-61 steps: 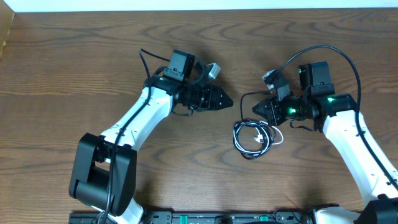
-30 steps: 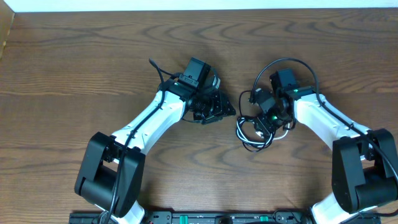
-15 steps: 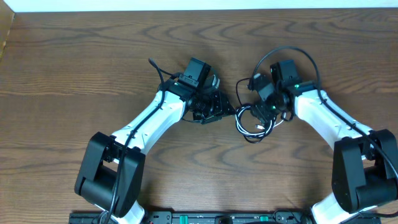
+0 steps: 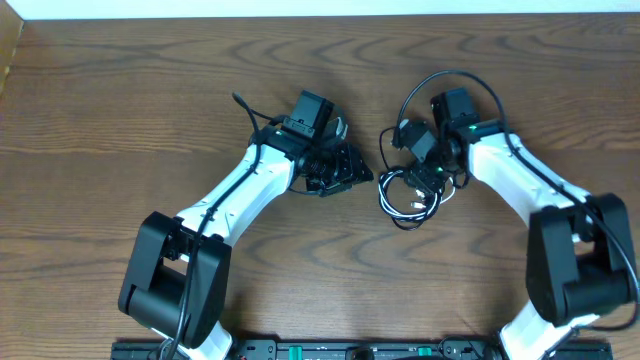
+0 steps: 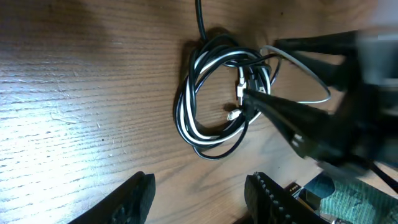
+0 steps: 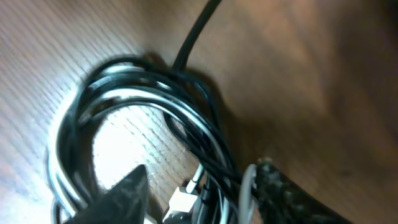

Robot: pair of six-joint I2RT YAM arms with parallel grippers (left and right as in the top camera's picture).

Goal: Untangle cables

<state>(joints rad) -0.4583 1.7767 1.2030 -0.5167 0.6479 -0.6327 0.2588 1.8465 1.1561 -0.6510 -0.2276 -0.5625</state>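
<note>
Black-and-white cables (image 4: 405, 203) beneath right gripper (image 4: 424, 181)

**Wood Grain and Glossy Cords**

The table (image 4: 120, 90) is wood-grain brown, smooth with a low sheen. The 2 cables (image 4: 412, 205), black and white, have smooth, glossy plastic jackets. The fingers (image 6: 289, 196) of the right gripper (image 6: 202, 171) look matt black and pebbled.

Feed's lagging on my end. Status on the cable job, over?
Left gripper open, clear of cables. Right gripper open, straddling strands. Black and white tangled in one coil. Nothing blocking.
</note>
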